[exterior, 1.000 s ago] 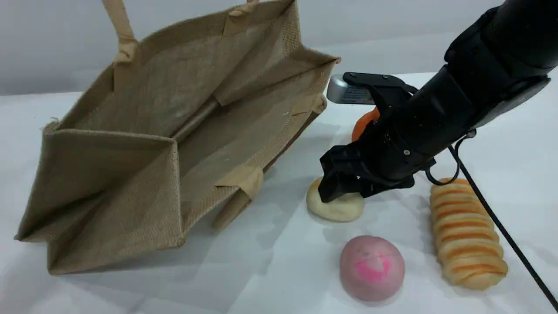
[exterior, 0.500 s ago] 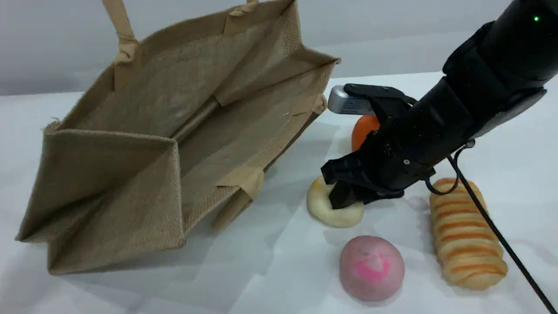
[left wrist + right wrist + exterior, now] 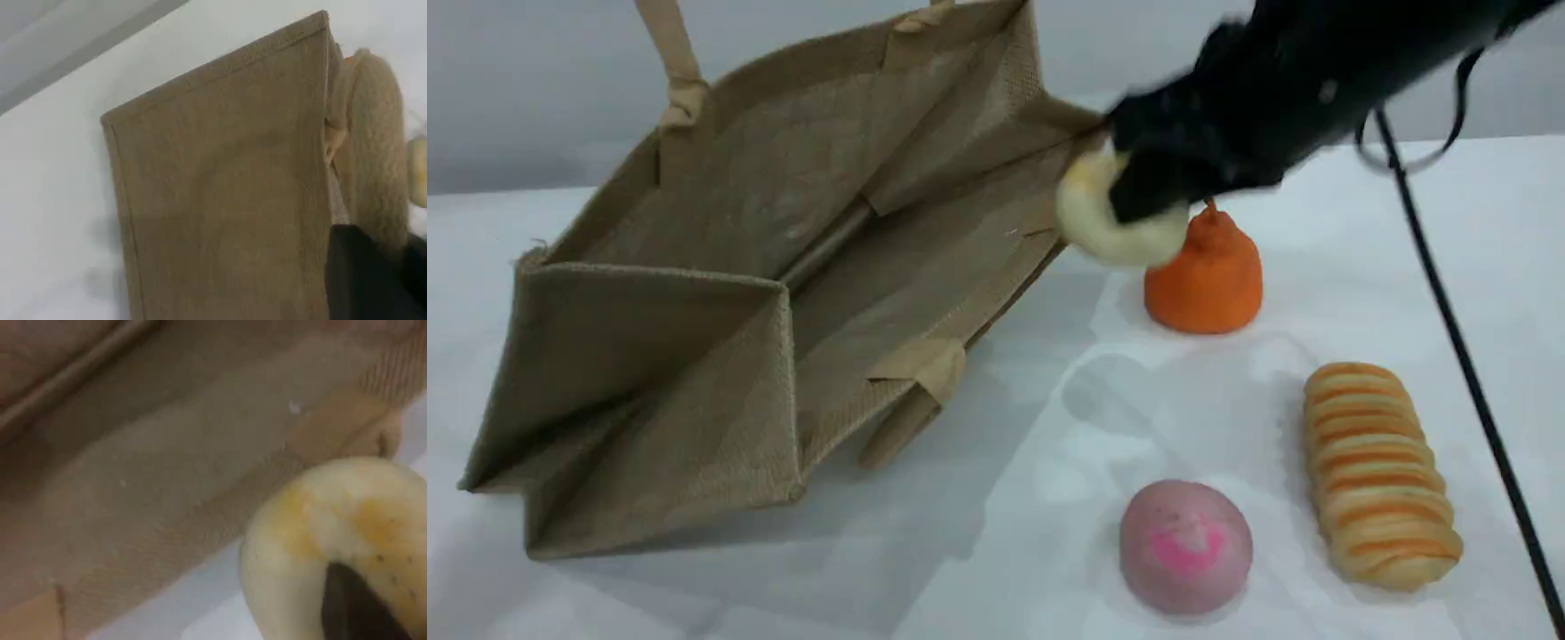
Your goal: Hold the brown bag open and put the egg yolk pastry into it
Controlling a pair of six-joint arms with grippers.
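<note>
The brown bag (image 3: 720, 293) lies on its side, mouth wide open toward the camera. One beige handle (image 3: 669, 62) is pulled taut upward out of the scene view. In the left wrist view that handle (image 3: 380, 147) runs down to my left gripper's dark fingertip (image 3: 360, 280), which is shut on it beside the bag's outer panel (image 3: 220, 200). My right gripper (image 3: 1138, 200) is shut on the egg yolk pastry (image 3: 1089, 222) and holds it in the air at the bag's right rim. The right wrist view shows the pastry (image 3: 313, 540) pinched, with the bag's inside (image 3: 167, 473) beyond.
An orange pear-shaped item (image 3: 1205, 280) stands just below the held pastry. A pink-splotched bun (image 3: 1184, 544) and a long orange-striped loaf (image 3: 1378, 471) lie at the front right. A black cable (image 3: 1458, 356) hangs across the right side.
My right gripper shut on the pastry on the table and lifted it up to the bag's right rim, uncovering the orange item. The bag and left gripper stayed put.
</note>
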